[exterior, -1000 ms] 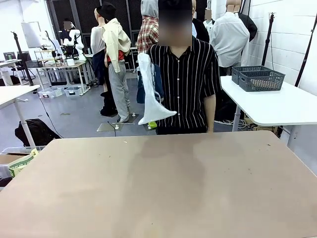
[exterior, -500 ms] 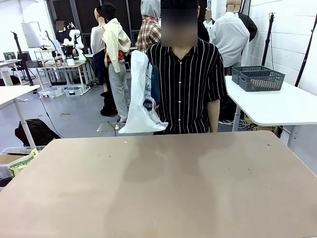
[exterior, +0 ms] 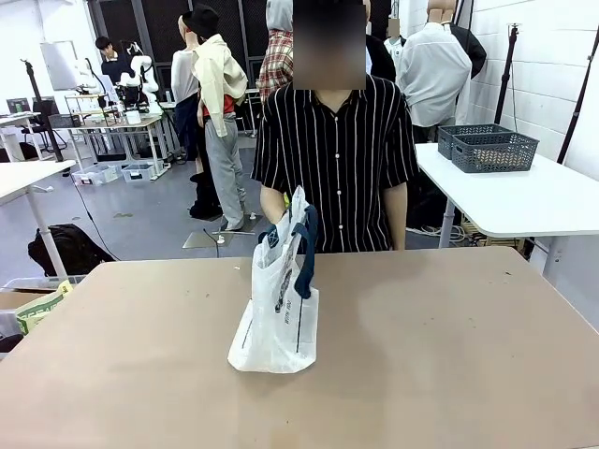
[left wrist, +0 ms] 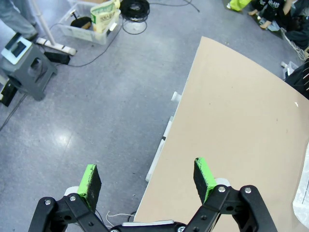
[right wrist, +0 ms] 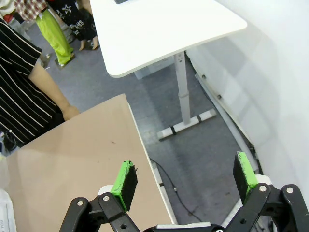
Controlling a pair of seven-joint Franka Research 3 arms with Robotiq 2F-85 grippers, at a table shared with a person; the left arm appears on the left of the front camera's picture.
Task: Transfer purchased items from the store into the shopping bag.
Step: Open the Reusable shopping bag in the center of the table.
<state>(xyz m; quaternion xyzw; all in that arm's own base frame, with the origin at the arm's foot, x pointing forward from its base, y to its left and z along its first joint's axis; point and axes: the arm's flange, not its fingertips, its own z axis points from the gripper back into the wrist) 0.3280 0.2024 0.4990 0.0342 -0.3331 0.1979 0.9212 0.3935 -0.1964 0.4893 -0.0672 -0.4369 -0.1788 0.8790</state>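
The shopping bag [exterior: 277, 313], translucent white with navy strap handles and dark print, stands upright on the tan table [exterior: 449, 355], left of its middle. The person at the far side holds the top of the bag with one hand [exterior: 273, 211]. A whitish sliver of the bag [left wrist: 304, 193] shows at the right edge of the left wrist view. My left gripper [left wrist: 147, 175] is open over the table's edge, with floor below it and nothing between its fingers. My right gripper [right wrist: 185, 174] is open and holds nothing, above the table's corner and the floor. The purchased items and the store are out of view.
A white side table [exterior: 524, 201] at the back right carries two dark lattice baskets [exterior: 493, 148]; its top and leg [right wrist: 159, 29] lie ahead of my right gripper. The person's striped shirt [right wrist: 19, 92] is at that view's left. A clear bin [left wrist: 89, 24] and cables lie on the floor.
The person has lowered the bag from chest height and set it upright on the table, still holding its top. Both grippers stay open.
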